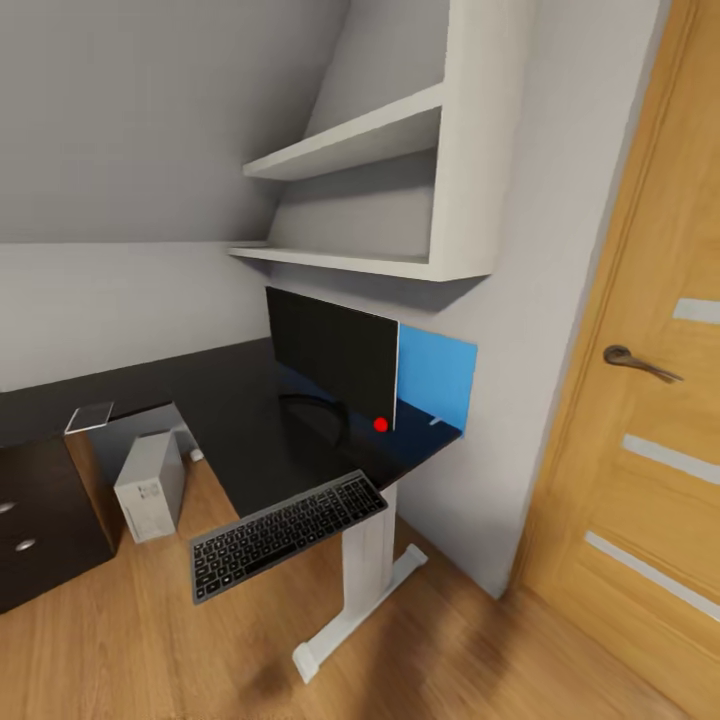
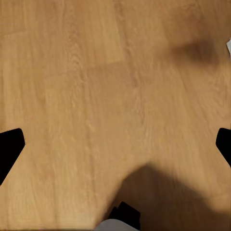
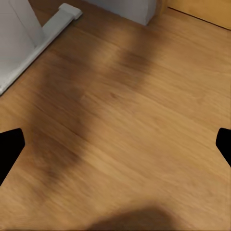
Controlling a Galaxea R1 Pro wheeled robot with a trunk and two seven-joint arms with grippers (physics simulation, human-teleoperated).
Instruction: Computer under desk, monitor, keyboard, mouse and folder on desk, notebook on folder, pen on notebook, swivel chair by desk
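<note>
The black-topped desk [image 1: 240,420] fills the corner under the sloped wall. On it stands the monitor [image 1: 335,360], its black front facing me. A bright blue panel [image 1: 437,375] stands on edge behind the monitor, against the wall. The black keyboard [image 1: 288,534] lies at the desk's near edge and overhangs it. Under the desk the light grey computer [image 1: 150,486] stands upright on the floor. A small grey notebook [image 1: 90,416] rests on the desk top above the dark drawers [image 1: 40,530]. My left gripper [image 2: 115,149] and my right gripper [image 3: 115,149] both hang open over bare wood floor.
White wall shelves [image 1: 400,200] hang above the monitor. A wooden door [image 1: 640,450] with a lever handle [image 1: 640,362] stands at the right. The desk's white leg [image 1: 365,570] and its foot [image 3: 53,24] rest on the wood floor close to my right gripper.
</note>
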